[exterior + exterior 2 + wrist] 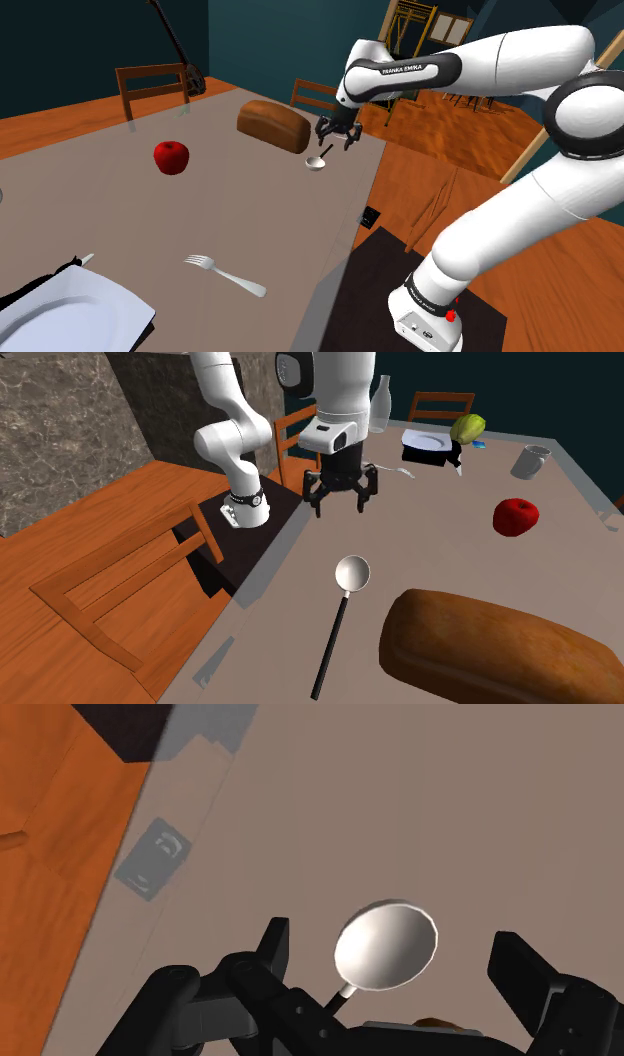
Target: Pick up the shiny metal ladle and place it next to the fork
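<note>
The ladle [321, 158] lies ungrasped on the surface [250, 205], spread jaws poised above it and the fork [225, 274] well apart from it, so grasp, carry and placing all remain.

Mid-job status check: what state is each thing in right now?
gripper, open, above the ladle, not touching it.
ladle, lying flat on the table, not held.
fork, lying flat, untouched.
apple, resting on the table.
bread loaf, lying on the table.
mug, upright.
bottle, upright.
</note>
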Controlling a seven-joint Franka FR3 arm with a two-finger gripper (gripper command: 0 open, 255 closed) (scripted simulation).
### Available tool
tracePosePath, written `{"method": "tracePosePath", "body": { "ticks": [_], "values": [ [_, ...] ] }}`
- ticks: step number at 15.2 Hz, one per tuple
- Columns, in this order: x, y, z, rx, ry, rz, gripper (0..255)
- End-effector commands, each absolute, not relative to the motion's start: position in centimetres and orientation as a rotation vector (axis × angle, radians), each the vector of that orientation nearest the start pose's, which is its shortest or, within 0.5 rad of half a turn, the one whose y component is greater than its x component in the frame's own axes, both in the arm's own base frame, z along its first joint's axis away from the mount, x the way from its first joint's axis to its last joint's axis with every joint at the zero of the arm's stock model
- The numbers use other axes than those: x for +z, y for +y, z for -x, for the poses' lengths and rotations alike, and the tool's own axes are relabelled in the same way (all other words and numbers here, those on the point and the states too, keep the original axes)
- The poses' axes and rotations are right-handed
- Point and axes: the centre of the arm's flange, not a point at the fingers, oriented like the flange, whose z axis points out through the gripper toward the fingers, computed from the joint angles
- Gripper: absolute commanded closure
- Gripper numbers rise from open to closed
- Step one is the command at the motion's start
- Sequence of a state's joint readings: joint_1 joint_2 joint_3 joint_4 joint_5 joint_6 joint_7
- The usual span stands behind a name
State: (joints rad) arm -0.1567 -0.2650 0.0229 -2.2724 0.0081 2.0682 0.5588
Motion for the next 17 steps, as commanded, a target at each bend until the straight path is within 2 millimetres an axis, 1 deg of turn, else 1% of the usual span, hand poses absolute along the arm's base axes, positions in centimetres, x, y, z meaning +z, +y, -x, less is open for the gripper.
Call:
{"method": "tracePosePath", "body": {
  "ticks": [1, 8, 14, 17],
  "values": [
    [45.5, -7.7, -48.6, -0.114, 1.173, 2.896, 0],
    [40.9, -13.1, -53.7, -0.177, 1.514, 2.729, 0],
    [37.3, -18.3, -57.0, -0.228, 1.779, 2.560, 0],
    [35.7, -18.4, -57.2, -0.228, 1.779, 2.560, 0]
  ]
}}
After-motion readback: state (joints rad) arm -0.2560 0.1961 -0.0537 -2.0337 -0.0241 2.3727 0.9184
